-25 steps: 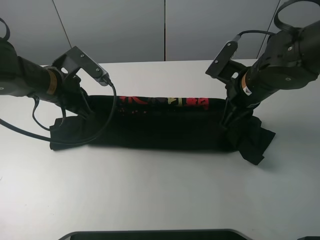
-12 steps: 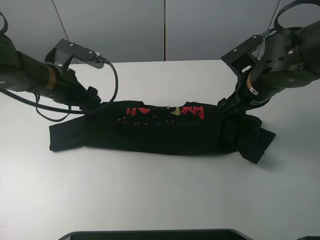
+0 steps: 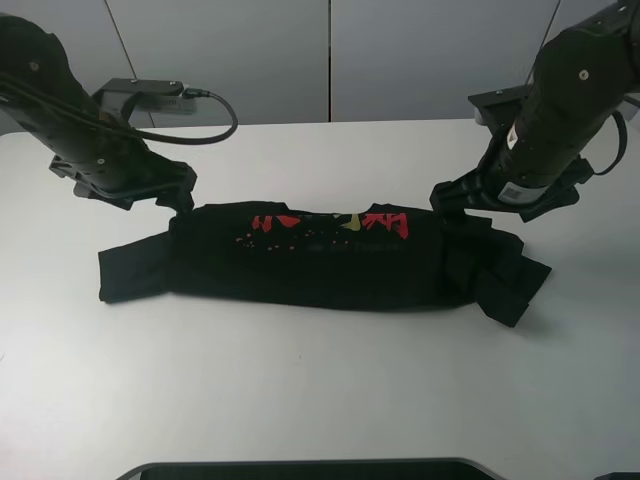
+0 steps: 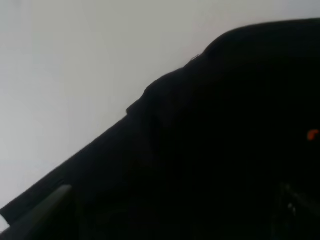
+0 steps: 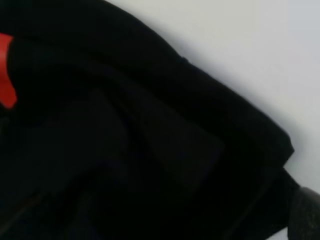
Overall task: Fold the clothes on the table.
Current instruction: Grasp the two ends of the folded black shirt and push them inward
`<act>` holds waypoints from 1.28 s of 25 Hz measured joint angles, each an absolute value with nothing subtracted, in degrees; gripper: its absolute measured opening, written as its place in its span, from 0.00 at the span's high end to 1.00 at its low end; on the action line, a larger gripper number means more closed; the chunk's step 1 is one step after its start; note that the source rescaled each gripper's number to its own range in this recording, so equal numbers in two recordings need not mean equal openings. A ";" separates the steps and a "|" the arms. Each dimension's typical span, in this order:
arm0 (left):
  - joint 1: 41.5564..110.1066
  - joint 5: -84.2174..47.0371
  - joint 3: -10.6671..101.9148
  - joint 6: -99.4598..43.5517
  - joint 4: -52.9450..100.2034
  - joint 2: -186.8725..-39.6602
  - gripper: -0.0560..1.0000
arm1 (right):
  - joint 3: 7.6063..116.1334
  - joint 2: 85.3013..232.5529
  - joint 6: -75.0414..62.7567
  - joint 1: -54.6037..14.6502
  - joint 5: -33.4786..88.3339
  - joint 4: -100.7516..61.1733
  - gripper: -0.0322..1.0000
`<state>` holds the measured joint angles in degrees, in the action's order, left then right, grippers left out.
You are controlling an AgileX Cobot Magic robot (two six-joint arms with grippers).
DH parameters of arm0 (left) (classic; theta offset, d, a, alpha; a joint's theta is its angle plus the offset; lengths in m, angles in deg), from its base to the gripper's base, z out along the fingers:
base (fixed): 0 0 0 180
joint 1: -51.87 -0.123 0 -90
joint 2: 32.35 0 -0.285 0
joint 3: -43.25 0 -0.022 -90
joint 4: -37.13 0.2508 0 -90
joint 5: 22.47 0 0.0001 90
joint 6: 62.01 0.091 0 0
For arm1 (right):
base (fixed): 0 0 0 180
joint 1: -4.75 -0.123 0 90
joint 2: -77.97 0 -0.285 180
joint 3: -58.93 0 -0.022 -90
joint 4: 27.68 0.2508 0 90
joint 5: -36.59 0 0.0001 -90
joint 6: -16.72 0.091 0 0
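Black T-shirt (image 3: pixel 320 265) lying as a long folded band mid-way across the white desk (image 3: pixel 320 390), red characters (image 3: pixel 385 222) along its far edge, my left end effector (image 3: pixel 180 203) and right end effector (image 3: pixel 445 203) at its far corners, both open

There is one table (image 3: pixel 320 400). On it lies one black shirt (image 3: pixel 320 270). The shirt shows two sleeves, the left sleeve (image 3: pixel 130 275) and the right sleeve (image 3: pixel 510 285). There are two robot arms, the left arm (image 3: pixel 95 145) and the right arm (image 3: pixel 555 110). One black cable (image 3: pixel 222 118) loops off the left arm. One dark flat thing (image 3: pixel 310 470) peeks in at the near edge.
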<state>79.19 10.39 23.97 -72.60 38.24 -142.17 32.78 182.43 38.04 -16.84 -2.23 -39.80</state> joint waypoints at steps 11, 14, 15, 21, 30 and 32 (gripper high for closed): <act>77.06 14.56 25.75 -71.06 35.43 -152.06 0.01 | 32.83 183.53 37.22 -13.56 -3.83 -35.62 0.00; 77.06 14.32 25.75 -70.90 35.43 -152.77 0.01 | 32.91 186.17 37.22 -13.56 -3.72 -34.14 0.00; 77.06 14.22 25.79 -70.90 35.43 -152.81 0.01 | 32.91 186.91 37.22 -13.56 -3.32 -34.02 0.00; 77.06 13.98 26.01 -70.86 35.43 -152.81 0.01 | 33.66 190.88 37.22 -13.56 -2.38 -32.71 0.00; 77.06 13.87 26.01 -69.68 35.54 -152.81 0.01 | 34.05 195.09 37.22 -13.56 -0.65 -32.48 0.00; 77.06 13.87 26.01 -69.49 35.54 -152.81 0.01 | 34.05 195.74 37.22 -13.56 -0.07 -32.28 0.00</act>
<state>77.06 13.87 26.01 -69.49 35.54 -152.81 34.05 195.74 37.22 -13.56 -0.07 -32.28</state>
